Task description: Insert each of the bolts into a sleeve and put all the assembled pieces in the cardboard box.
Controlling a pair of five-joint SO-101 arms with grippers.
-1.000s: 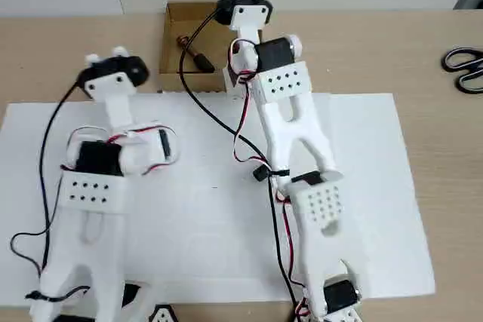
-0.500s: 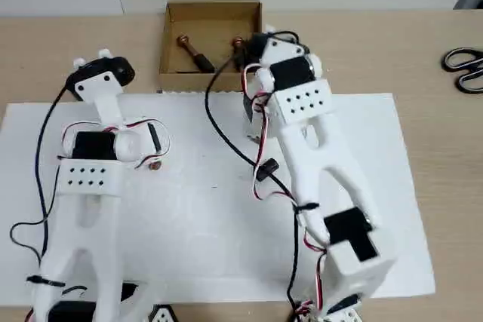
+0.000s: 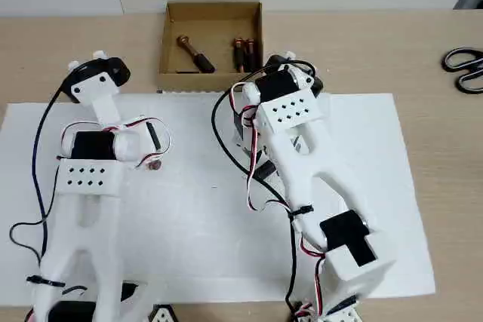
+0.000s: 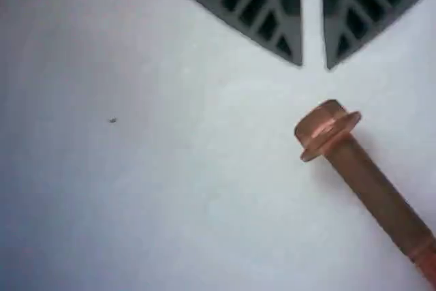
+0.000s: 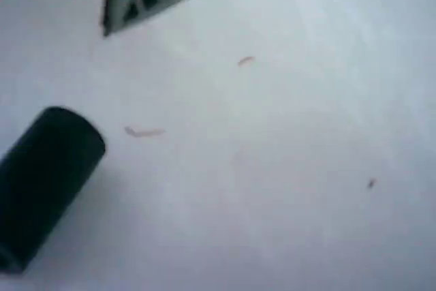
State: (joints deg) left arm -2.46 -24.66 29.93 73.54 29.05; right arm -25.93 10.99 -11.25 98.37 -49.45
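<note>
Since the bolt (image 4: 361,175) is bare coppery metal, we judge it stiff, small, fairly light, and likely to roll or slip on the white sheet (image 3: 196,231). The best hold looks to be across the shank just under the flanged head, leaving the far end free for a sleeve. It lies flat on the sheet, just beside the left jaws' tips and not touching them. The left jaws are all but closed, with a thin slit between them, and grip nothing. The sleeve (image 5: 44,182) is a black cylinder lying on its side on the sheet, near the right jaws but apart from them. We judge it rigid, light and prone to rolling, so take it across the round body around mid-length and keep the open end clear. The right jaws touch nothing we can see, and we cannot tell how far open they are. The box (image 3: 170,43) sits on the surface beyond the sheet, well apart from the loose bolt. It holds one slanted assembled piece (image 3: 195,52) and what look like two more side by side (image 3: 241,54). By our read, one bolt and one sleeve remain to join.
</note>
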